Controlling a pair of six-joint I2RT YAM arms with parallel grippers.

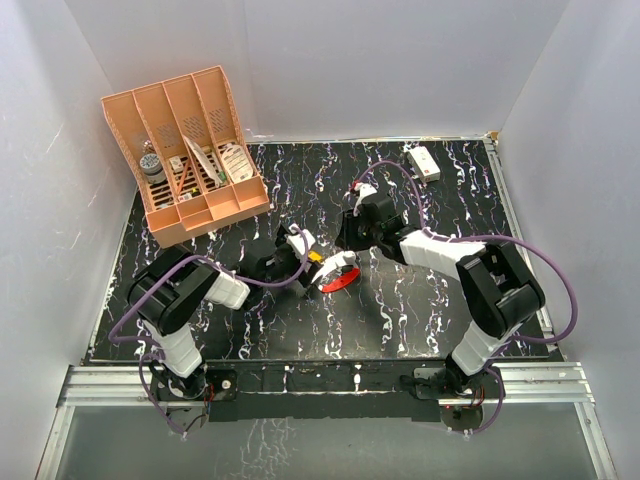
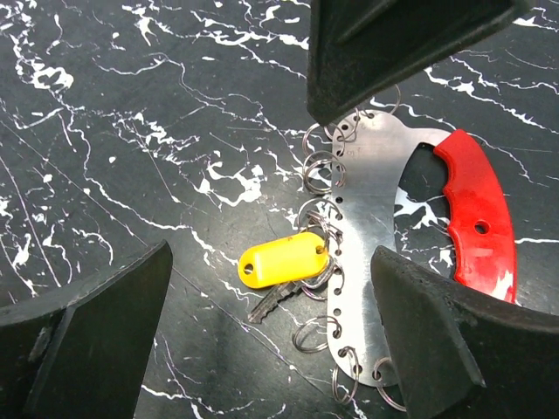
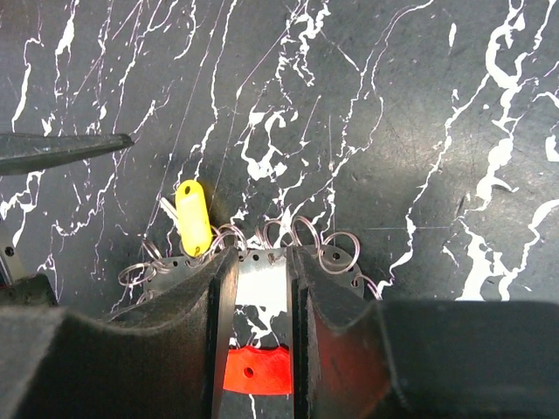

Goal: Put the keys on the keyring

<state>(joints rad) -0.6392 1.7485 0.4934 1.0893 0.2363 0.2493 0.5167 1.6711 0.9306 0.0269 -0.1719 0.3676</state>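
Note:
The keyring [image 2: 476, 214] is a red curved band joined to a flat silvery plate [image 2: 371, 201] with several wire split rings along its edge. It lies flat on the black table, and its red band also shows in the top view [image 1: 340, 281]. One small silvery key [image 2: 272, 303] with a yellow tag [image 2: 284, 259] hangs on one of those rings. My left gripper [image 2: 271, 297] is open wide above the key and tag, empty. My right gripper [image 3: 262, 257] rests over the plate [image 3: 262, 288] with a narrow gap between its fingers, the red band [image 3: 256, 368] showing through. No other keys show.
An orange desk organizer [image 1: 190, 150] with small items stands at the back left. A white rectangular box [image 1: 424, 162] lies at the back right. White walls enclose the table on three sides. The two grippers sit close together at the table's middle.

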